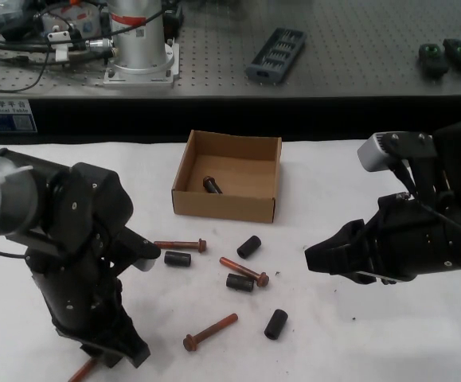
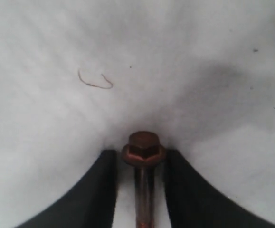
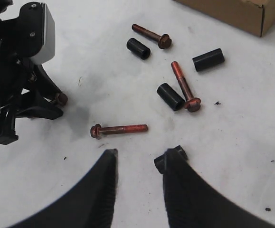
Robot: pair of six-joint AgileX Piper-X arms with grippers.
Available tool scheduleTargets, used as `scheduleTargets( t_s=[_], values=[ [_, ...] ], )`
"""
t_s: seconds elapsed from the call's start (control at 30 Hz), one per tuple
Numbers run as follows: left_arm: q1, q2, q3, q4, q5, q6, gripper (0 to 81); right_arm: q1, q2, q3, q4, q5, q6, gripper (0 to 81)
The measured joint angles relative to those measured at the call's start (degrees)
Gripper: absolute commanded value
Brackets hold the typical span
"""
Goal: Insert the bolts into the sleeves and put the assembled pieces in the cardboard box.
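A copper bolt (image 2: 143,142) sits between the left gripper's fingers at the near left of the white table (image 1: 326,175). I have the fingers still open on both sides of it, near its head. Mid-table lie the far bolt (image 1: 181,245), middle bolt (image 1: 244,271) and near bolt (image 1: 210,332). Among them are the left sleeve (image 1: 177,259), far sleeve (image 1: 249,247), middle sleeve (image 1: 240,282) and near sleeve (image 1: 275,324). Beyond them stands the cardboard box (image 1: 224,205), with one assembled piece (image 1: 212,185) inside. At right my right gripper (image 3: 137,159) hovers spread and empty, the near sleeve on the table well below its fingertips.
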Motion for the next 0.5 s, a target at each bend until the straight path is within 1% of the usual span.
scheduleTargets(
  t_s=[0.07,0.1,0.23,0.33,0.4,0.43,0.5],
  values=[
    [-0.11,0.0,-0.02,-0.33,-0.42,-0.44,3.4,0.0,0.0,0.0,0.0,0.0,0.0,25.6],
    [-0.07,0.0,0.1,-0.65,-0.76,-0.95,0.5,0.0,0.0,0.0,0.0,0.0,0.11,25.6],
    [-0.07,-0.2,0.25,-1.24,-1.21,-1.69,0.6,0.0,0.0,0.0,0.0,0.0,0.09,25.6],
    [-0.07,-0.27,0.27,-1.56,-0.92,-5.36,0.6,0.0,0.0,0.0,1.22,0.0,0.09,25.6],
    [0.39,-0.6,0.68,-2.5,1.05,-8.76,0.6,0.0,0.0,0.0,3.33,0.15,1.13,25.6],
    [0.67,-1.0,1.16,-3.69,2.61,-11.07,0.6,0.0,0.0,0.0,4.38,1.12,3.55,25.6],
    [1.39,-3.04,3.21,-10.23,5.74,-16.06,0.6,0.0,0.0,0.0,6.57,3.13,6.64,25.6]
  ],
)
